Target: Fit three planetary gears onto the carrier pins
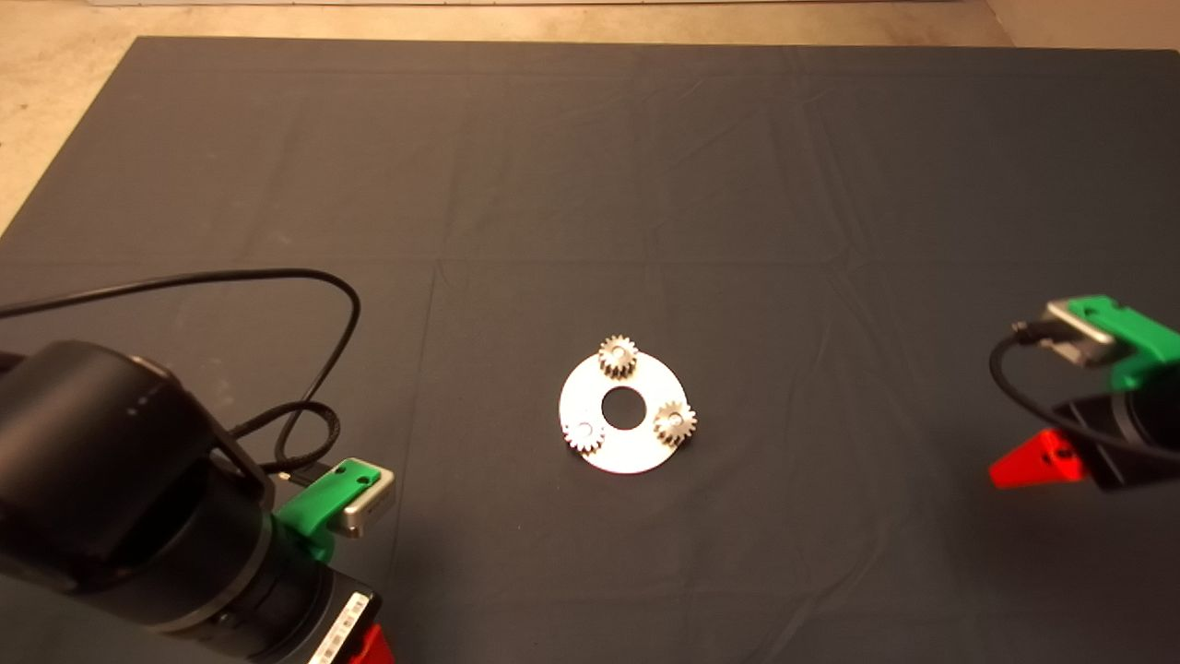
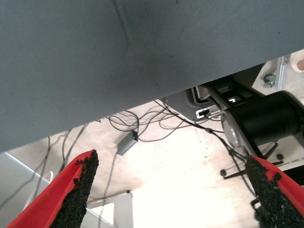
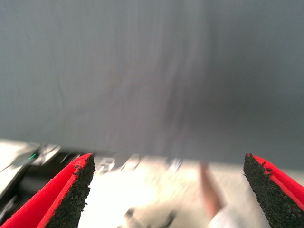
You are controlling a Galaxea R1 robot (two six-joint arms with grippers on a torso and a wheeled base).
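A flat round shiny plate [image 1: 631, 450] with a central hole lies at the mat's middle in the head view. Three small silver planetary gears sit on its carrier pins: one at the far side [image 1: 618, 356], one at the near left [image 1: 584, 435], one at the right [image 1: 675, 423]. A pin top shows in each gear's bore. My left gripper [image 2: 171, 190] is open and empty at the mat's near left edge. My right gripper [image 3: 168, 190] is open and empty at the mat's right edge, with one red finger [image 1: 1037, 459] showing in the head view.
The dark mat [image 1: 590, 184] covers the table. A black cable [image 1: 323, 369] loops from the left arm over the mat. The left wrist view shows the floor with cables and a small grey box [image 2: 126, 143] past the mat's edge.
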